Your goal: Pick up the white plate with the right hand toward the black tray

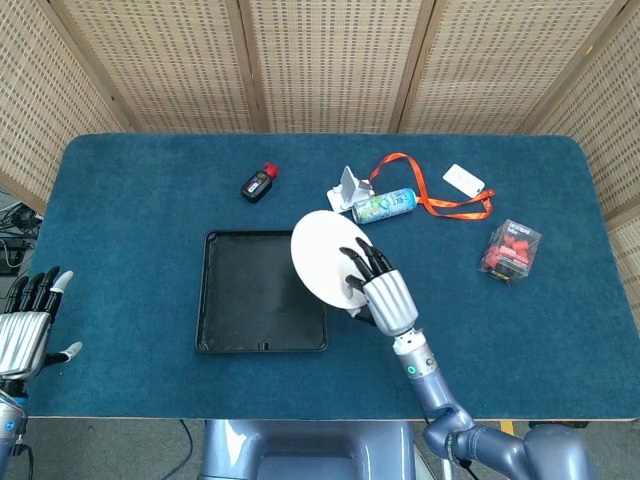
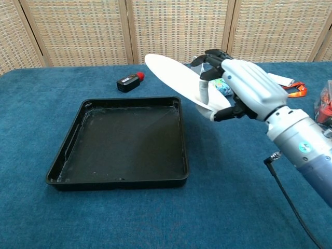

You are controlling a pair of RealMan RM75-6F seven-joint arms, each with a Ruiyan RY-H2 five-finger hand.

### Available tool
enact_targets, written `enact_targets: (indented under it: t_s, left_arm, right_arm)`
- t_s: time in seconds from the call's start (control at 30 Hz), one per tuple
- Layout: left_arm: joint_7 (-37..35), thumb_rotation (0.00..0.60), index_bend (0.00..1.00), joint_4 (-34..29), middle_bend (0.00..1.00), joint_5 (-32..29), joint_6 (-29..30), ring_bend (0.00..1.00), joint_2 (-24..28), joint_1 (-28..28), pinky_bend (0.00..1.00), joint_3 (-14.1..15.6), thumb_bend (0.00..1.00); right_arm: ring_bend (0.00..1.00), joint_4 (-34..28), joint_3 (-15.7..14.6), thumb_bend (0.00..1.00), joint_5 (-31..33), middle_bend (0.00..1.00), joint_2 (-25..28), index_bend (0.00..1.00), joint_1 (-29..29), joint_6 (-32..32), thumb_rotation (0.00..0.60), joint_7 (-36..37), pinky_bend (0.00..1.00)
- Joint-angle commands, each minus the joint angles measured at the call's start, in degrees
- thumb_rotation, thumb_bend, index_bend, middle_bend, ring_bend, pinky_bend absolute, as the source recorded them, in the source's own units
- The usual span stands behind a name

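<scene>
Where the right hand (image 2: 244,88) grips the white plate (image 2: 176,78), we find its fingers covering the plate's right edge. We note a smooth, round plate, tilted, raised over the right rim of the black tray (image 1: 262,290), a square, glossy tray holding nothing. The left hand (image 1: 25,328), fingers apart, is cut off at the frame's left edge beside the blue felt tabletop (image 1: 120,200).
</scene>
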Motion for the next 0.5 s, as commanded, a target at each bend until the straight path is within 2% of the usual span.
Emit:
enact_targets:
  t_s: [0.03, 0.27, 0.5]
  left_arm:
    - [-0.46, 0.600, 0.00, 0.23, 0.00, -0.50, -0.06, 0.00, 0.01, -0.02, 0.00, -0.31, 0.00]
    - [-1.91, 0.600, 0.00, 1.37, 0.00, -1.24, -0.86, 0.00, 0.09, -0.32, 0.00, -0.69, 0.00]
    - [-3.91, 0.600, 0.00, 2.13, 0.00, -1.99, -1.76, 0.00, 0.30, -0.45, 0.00, -0.88, 0.00]
  right_arm:
    - [0.10, -0.59, 1.51, 0.59, -0.22, 0.27, -1.75, 0.69, 3.37, -2.44, 0.600, -1.16, 0.24]
    - [0.10, 4.00, 3.78, 0.59, 0.69, 0.27, -6.50, 0.69, 9.62, -6.72, 0.600, -0.34, 0.24]
    - [0.10, 9.84, 4.12, 0.59, 1.51, 0.27, -11.08, 0.69, 13.07, -8.32, 0.600, 2.02, 0.24]
